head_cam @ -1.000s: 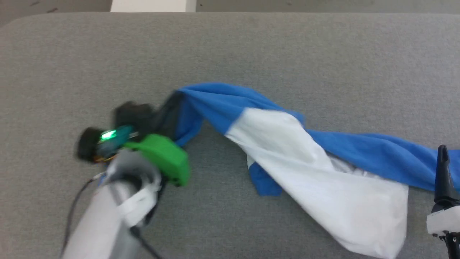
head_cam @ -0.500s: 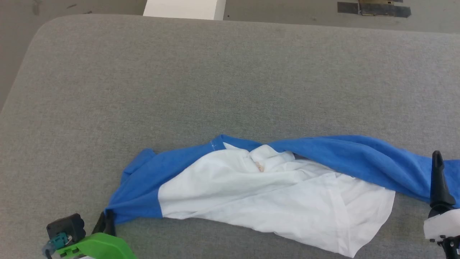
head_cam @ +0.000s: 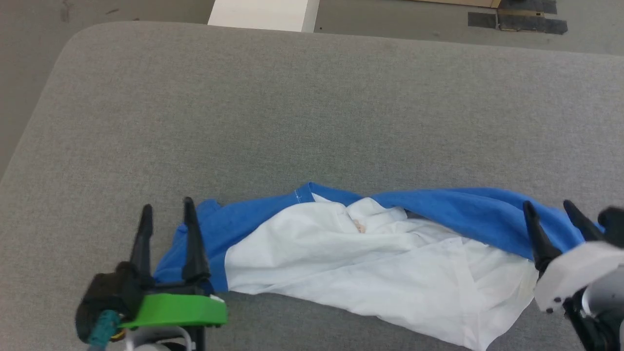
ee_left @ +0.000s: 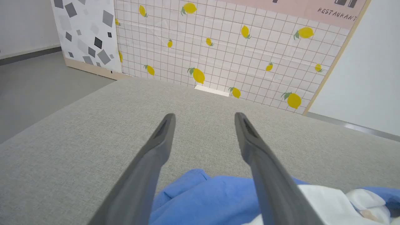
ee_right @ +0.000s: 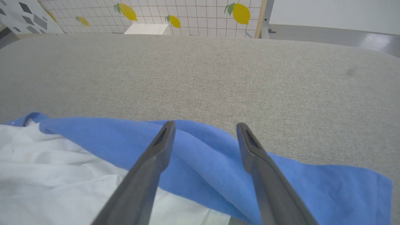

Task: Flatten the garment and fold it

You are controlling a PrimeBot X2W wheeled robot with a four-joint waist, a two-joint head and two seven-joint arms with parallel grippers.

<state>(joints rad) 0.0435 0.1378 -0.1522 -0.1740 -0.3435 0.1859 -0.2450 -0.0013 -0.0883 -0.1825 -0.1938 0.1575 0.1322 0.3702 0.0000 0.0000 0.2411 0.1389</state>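
A: Where was the garment (head_cam: 370,258)?

B: It lay bunched in a long, crumpled strip across the near part of the grey padded table (head_cam: 292,107). The white body was toward the robot. A blue sleeve ran along the far side and out to the right, and there was more blue at the left end.

A: And the left gripper (head_cam: 166,204)?

B: Its two dark fingers stood spread wide, pointing away from the robot, at the garment's blue left end. Nothing sat between the tips. In the left wrist view, blue cloth lay below the gap, nearer the fingers' roots. Whether a finger touched it I could not tell.

A: The right gripper (head_cam: 547,204)?

B: It was also spread wide and held nothing. It stood over the right end of the blue sleeve. In the right wrist view a rolled blue fold ran beneath both fingers, and contact could not be made out there either.

A: What lay beyond?

B: Bare grey fabric ran up to the table's rounded far edge. Past that were a white block (head_cam: 263,14), grey floor (head_cam: 390,24) and a lemon-printed grid panel (ee_left: 218,47).
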